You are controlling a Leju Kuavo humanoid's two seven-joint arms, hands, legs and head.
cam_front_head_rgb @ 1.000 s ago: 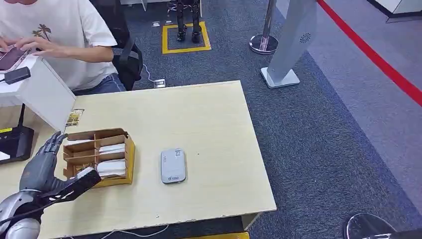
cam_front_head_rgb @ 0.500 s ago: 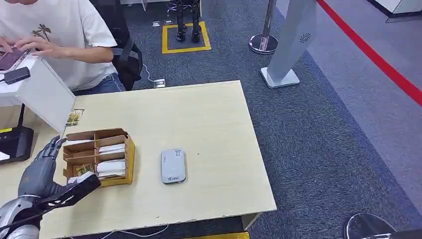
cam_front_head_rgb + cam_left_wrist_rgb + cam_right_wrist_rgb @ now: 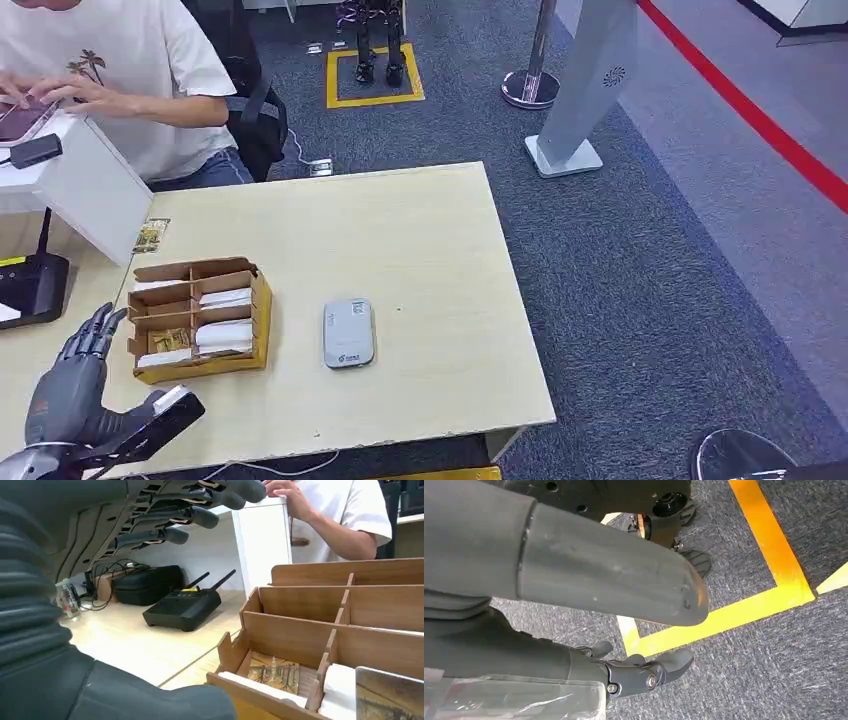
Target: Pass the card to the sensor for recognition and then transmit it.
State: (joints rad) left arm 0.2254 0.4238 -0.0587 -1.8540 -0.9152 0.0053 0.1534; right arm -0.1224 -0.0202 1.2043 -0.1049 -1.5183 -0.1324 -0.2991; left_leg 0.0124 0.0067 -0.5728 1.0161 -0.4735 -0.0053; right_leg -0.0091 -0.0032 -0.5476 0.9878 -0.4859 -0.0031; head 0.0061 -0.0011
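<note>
My left hand (image 3: pixel 75 385) sits at the near left corner of the desk (image 3: pixel 420 250), fingers spread and extended toward the far side, thumb (image 3: pixel 165 415) stuck out to the right. I find nothing held in it; it hangs just near-left of the card box (image 3: pixel 198 320) without touching it. From the left wrist camera I see the fingers (image 3: pixel 175 517) splayed well apart above the desk surface.

The card box is a wooden divided tray standing left of centre on the desk. White cards (image 3: pixel 225 335) lie in its right-hand compartments, and one printed card (image 3: pixel 168 340) lies flat in a near-left compartment; the wrist camera shows that same card (image 3: pixel 274 672) face up behind the front wall. Another small printed card (image 3: pixel 150 236) lies loose on the desk, far-left of the box.

The sensor (image 3: pixel 348 333), a flat grey device, lies on the desk just right of the box, apart from it.

My right hand (image 3: pixel 644 672) hangs low over carpet marked with yellow tape. It is open, though the angle is poor.

A person (image 3: pixel 130 70) sits at the far left.
</note>
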